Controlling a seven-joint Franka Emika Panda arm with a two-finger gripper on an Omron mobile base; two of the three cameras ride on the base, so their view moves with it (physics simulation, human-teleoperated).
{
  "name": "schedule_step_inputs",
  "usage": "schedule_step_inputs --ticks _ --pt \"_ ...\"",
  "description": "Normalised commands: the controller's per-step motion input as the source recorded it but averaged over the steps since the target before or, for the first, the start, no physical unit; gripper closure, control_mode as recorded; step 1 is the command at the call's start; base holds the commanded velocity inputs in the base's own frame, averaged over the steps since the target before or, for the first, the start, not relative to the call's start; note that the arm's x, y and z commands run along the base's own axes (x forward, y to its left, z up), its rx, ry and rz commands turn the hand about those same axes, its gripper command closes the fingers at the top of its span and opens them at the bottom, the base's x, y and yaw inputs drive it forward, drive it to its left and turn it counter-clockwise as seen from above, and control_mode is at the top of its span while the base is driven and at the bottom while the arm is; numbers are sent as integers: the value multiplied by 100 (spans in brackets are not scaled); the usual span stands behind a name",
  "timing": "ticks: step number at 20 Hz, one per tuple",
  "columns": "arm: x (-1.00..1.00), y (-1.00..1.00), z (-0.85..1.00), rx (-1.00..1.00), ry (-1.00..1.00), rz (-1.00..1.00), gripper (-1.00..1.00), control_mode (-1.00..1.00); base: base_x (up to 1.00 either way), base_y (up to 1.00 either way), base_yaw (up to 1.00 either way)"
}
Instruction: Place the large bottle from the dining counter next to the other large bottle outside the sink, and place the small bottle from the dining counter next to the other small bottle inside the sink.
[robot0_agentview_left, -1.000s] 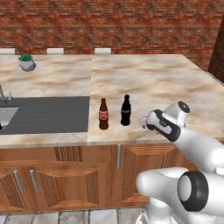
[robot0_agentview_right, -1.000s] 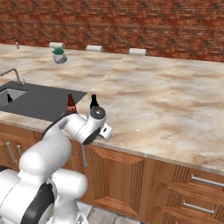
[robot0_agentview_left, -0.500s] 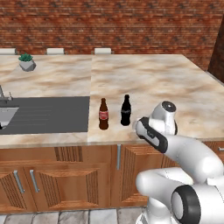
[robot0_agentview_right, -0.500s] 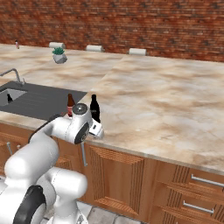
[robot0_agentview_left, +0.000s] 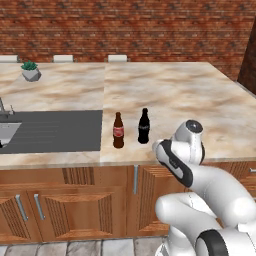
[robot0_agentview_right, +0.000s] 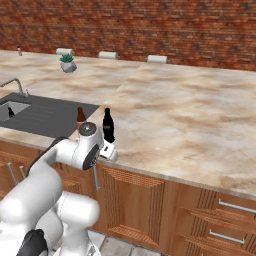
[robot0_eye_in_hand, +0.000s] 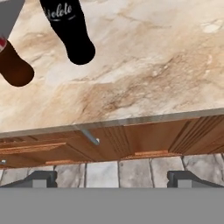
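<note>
The black bottle (robot0_agentview_left: 143, 126) stands upright just beside the brown bottle (robot0_agentview_left: 118, 130), near the counter's (robot0_agentview_left: 170, 95) front edge and right of the sink (robot0_agentview_left: 7, 134) surround, outside the basin: the pairing the task wants. The gripper (robot0_eye_in_hand: 111, 178) hangs over that edge, fingertips wide apart and empty, apparently free for the small bottle.

black bottle (robot0_agentview_right: 107, 125), brown bottle (robot0_agentview_right: 80, 117), side by side
</note>
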Motion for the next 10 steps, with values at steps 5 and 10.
schedule_step_inputs --ticks 5,10 --pt "0 -1 0 0 0 1 -100 100 0 0 0" --pt "0 0 0 0 0 0 -100 100 -3 0 0"
